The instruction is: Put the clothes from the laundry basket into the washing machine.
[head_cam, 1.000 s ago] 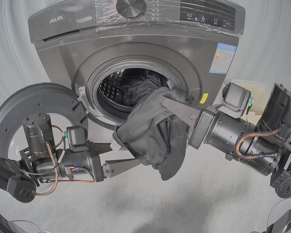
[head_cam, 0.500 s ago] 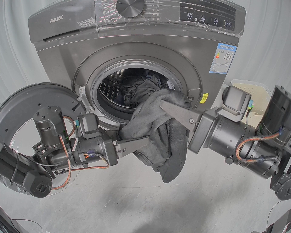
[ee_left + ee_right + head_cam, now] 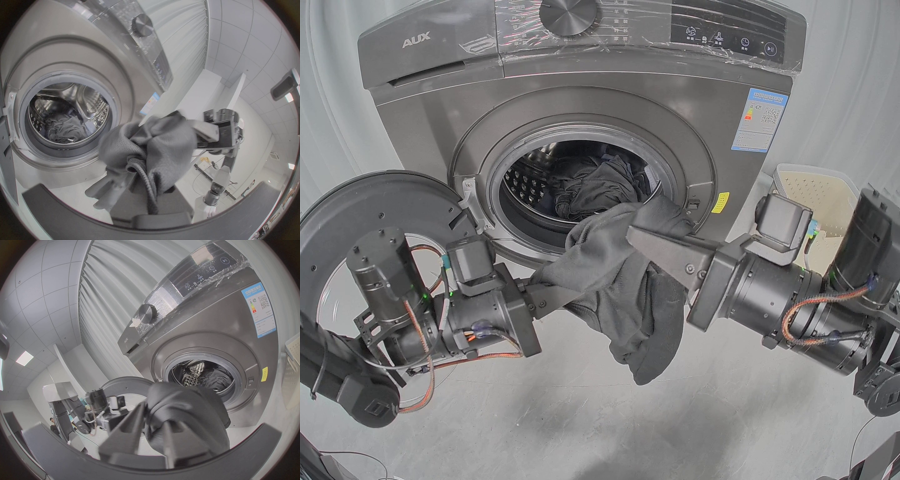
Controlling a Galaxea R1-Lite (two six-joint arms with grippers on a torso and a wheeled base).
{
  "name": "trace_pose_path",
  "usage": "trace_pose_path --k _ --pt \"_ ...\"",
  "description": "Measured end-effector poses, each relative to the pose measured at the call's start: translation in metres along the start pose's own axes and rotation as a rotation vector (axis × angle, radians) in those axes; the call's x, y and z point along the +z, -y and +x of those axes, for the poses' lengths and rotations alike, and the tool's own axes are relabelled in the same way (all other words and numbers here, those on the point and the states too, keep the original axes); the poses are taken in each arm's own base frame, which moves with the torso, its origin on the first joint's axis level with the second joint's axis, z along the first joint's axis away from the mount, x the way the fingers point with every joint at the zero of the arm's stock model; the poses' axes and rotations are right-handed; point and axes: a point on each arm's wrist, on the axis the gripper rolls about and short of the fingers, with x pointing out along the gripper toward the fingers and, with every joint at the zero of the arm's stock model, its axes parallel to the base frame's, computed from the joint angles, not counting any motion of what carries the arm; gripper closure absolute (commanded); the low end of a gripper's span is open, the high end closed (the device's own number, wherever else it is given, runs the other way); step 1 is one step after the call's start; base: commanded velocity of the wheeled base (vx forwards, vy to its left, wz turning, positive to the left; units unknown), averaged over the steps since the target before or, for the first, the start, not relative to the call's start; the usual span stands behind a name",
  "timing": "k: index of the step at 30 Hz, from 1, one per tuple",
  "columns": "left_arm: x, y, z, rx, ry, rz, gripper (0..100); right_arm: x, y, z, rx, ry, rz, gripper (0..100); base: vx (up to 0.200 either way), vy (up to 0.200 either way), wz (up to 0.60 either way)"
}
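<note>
Now left tool (image 3: 565, 294) sits higher, tucked under dark garment (image 3: 619, 281); grip unclear beneath cloth. Right tool (image 3: 644, 237) is opening to release garment top. Bundle hangs just outside washing machine (image 3: 550, 106) opening, likely ready for push inward.

This looks like a test lab. White curtains (image 3: 103, 302) hang around the washer (image 3: 425, 125). A panel ceiling (image 3: 250, 37) runs overhead.

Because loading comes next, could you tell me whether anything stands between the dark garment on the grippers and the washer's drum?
Nothing visible blocks it. The door stands swung open to the left, and the dark garment hangs right before the drum opening. Clothes already inside lie at its bottom, leaving room.
</note>
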Motion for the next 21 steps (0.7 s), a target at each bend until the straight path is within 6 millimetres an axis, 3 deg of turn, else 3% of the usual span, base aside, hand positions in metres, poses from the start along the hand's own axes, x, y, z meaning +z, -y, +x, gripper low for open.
trace_pose_path --k 9,13,21 --pt "0.021 0.034 -0.027 -0.051 0.073 0.017 100 -0.018 0.014 -0.002 -0.055 -0.065 -0.016 0 0.0 0.0 0.0" --pt "0.035 0.042 -0.028 -0.006 0.136 0.022 100 -0.033 0.021 -0.008 -0.075 -0.128 -0.065 0 0.0 0.0 0.0" --pt "0.046 0.048 -0.023 0.029 0.194 0.028 100 -0.044 0.029 -0.015 -0.095 -0.176 -0.126 0 0.0 0.0 0.0"
